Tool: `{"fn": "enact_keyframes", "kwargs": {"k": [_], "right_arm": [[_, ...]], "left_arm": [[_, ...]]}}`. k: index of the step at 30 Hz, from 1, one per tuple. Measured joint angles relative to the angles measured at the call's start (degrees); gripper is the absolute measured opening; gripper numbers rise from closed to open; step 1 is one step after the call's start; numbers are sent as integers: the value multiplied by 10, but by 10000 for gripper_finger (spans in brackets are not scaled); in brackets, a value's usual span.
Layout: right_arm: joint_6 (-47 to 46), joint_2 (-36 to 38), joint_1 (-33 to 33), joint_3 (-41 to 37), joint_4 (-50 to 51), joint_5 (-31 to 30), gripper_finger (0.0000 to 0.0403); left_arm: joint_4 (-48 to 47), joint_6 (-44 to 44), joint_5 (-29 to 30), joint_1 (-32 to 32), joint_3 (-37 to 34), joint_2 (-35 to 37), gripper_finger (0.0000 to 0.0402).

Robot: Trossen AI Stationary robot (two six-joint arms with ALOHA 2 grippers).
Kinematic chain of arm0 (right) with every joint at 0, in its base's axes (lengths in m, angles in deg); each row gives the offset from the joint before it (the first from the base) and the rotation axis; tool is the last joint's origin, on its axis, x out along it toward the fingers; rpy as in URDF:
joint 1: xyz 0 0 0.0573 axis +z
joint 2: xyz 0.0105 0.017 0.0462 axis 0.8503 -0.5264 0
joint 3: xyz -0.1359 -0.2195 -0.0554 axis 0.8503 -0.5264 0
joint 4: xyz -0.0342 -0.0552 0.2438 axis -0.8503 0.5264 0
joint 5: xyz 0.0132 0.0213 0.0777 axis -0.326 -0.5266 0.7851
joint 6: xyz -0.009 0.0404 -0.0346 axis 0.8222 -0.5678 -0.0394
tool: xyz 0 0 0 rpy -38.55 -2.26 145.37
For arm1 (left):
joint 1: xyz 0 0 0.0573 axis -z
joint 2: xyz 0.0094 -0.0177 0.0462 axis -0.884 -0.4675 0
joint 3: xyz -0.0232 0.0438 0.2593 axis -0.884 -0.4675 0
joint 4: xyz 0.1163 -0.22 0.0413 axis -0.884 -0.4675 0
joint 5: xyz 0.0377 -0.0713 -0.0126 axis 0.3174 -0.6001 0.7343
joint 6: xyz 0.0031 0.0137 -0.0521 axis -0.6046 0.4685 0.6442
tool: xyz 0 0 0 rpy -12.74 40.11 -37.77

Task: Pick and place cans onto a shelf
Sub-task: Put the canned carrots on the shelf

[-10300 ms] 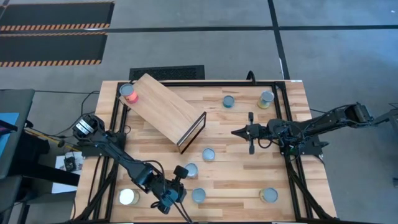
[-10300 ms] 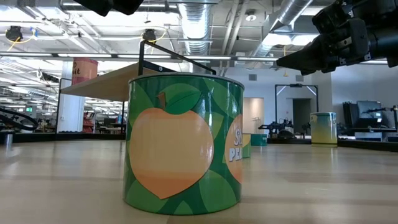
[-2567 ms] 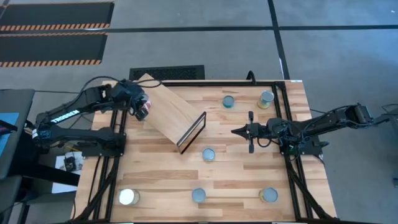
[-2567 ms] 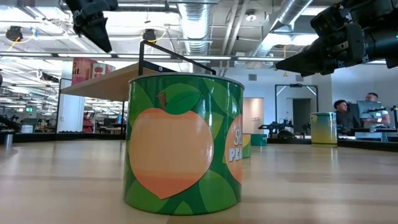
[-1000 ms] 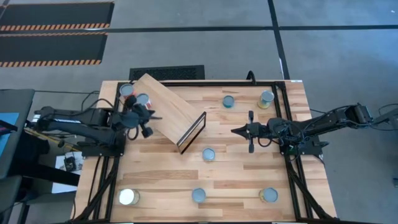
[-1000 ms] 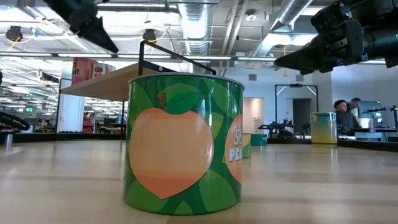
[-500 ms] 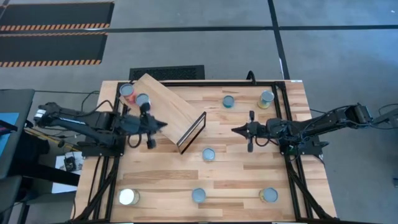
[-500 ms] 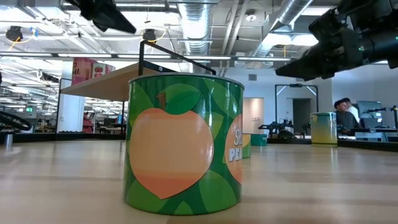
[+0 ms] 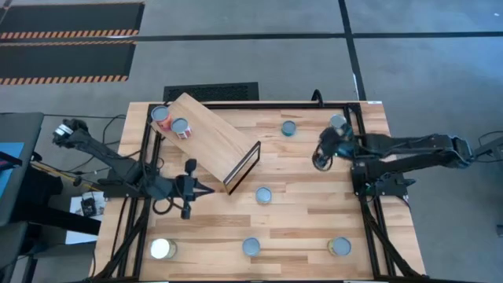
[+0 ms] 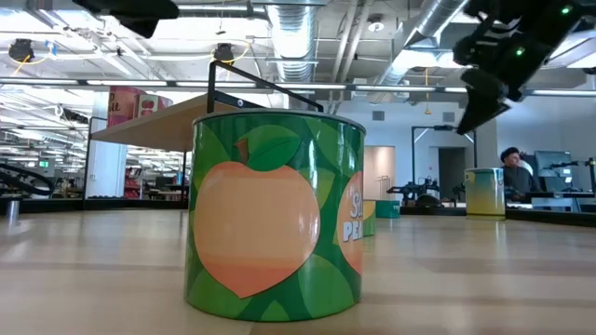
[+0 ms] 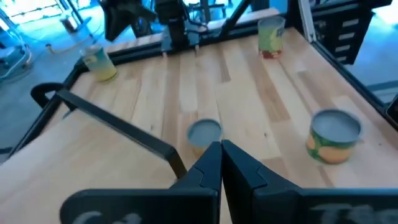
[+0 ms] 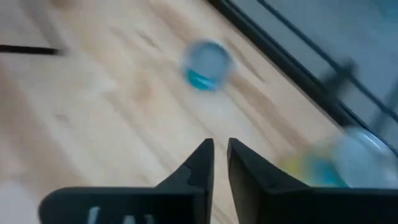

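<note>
- The light plain-wood shelf [image 9: 211,138] with its dark-edged end panel sits aslant on the planked wooden desk [image 9: 299,212], toward the far left corner.
- Two small round cans rest on the shelf's far left end, just beside each other: a red-sided can [image 9: 160,116] and a silvery-lidded can with red sides [image 9: 180,126].
- The left gripper [image 9: 206,189] hangs over the desk's left part, just beside the shelf's near edge; its fingers [image 11: 211,163] are pressed together and hold nothing.
- The right gripper [image 9: 320,163] hovers over the right part of the desk, near the yellow-sided can [image 9: 338,123] at the far right corner; its fingers [image 12: 203,163] stand slightly apart, with nothing between them.
- Other cans stand loose on the desk: a blue-lidded can [image 9: 288,128] at the far edge, another [image 9: 264,195] near the middle, a third [image 9: 251,247] at the near edge, a white-lidded can [image 9: 161,249] at the near left and a yellow-sided can [image 9: 339,247] at the near right.
- In the low view a green can printed with a peach [image 10: 276,216] fills the foreground.
</note>
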Motion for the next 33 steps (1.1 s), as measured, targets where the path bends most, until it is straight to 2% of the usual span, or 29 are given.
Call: {"fn": "enact_keyframes", "kwargs": {"k": [6, 14, 20, 26, 33], "right_arm": [[9, -3, -85, 8, 60, 15, 122], [76, -7, -234, 8, 33, 28, 161], [108, -41, -317, 8, 12, 105, 161], [117, -98, -368, 8, -11, 105, 153], [145, -150, -392, 9, -38, 104, 128]], "left_arm": [[-30, 47, 5, 7, -6, 2, 0], [-42, 71, 5, 7, -6, 2, 0], [-42, 71, 5, 7, -6, 2, 0], [-43, 71, 17, 7, -6, 2, 0], [-45, 71, 17, 7, -6, 2, 0]]}}
